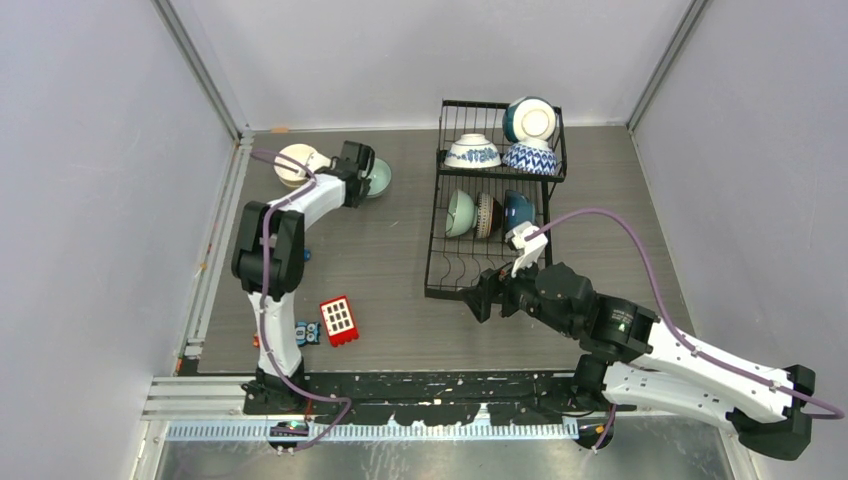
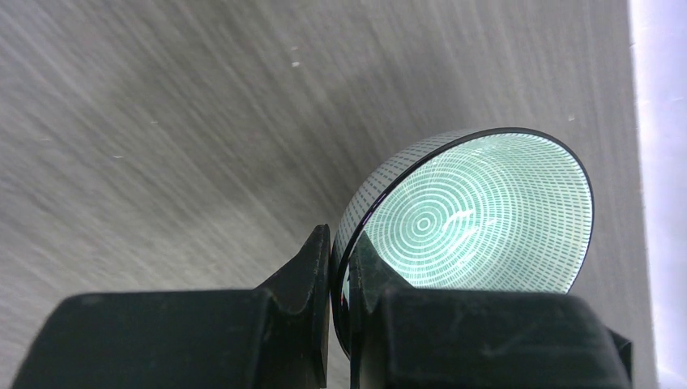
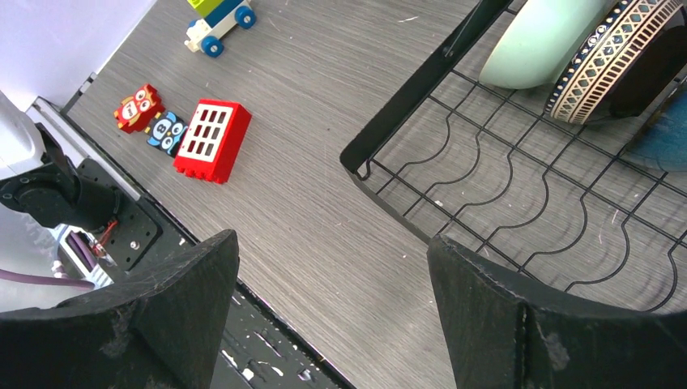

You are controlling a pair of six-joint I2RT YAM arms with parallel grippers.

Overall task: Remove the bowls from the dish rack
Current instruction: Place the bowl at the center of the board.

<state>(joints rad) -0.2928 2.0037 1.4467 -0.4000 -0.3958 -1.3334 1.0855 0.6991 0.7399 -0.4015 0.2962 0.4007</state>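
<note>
Grey wood-grain tabletop fills the cell, with pale walls around it. At far left a cream bowl (image 1: pixel 297 163) sits on the table. Just beside it the left gripper (image 1: pixel 362 165) pinches the rim of a green-lined bowl (image 1: pixel 380 178), one finger inside and one outside; only the left wrist view makes that plain.

Nearer the bases lies a red block (image 1: pixel 339 320). The right wrist view adds two owl tiles (image 3: pixel 166 131) and a toy car (image 3: pixel 220 20).

The dish rack (image 1: pixel 445 295) holds six bowls. A blue-and-white bowl (image 1: pixel 472 152), a net-patterned bowl (image 1: pixel 529 157) and a teal bowl (image 1: pixel 530 120) are in the upper basket. A mint bowl (image 1: pixel 459 213), a brown banded bowl (image 1: pixel 488 214) and a blue bowl (image 1: pixel 517 210) stand on edge below.

The right gripper (image 1: pixel 474 302) hangs spread wide at the rack's near edge. Eight bowls show altogether.
</note>
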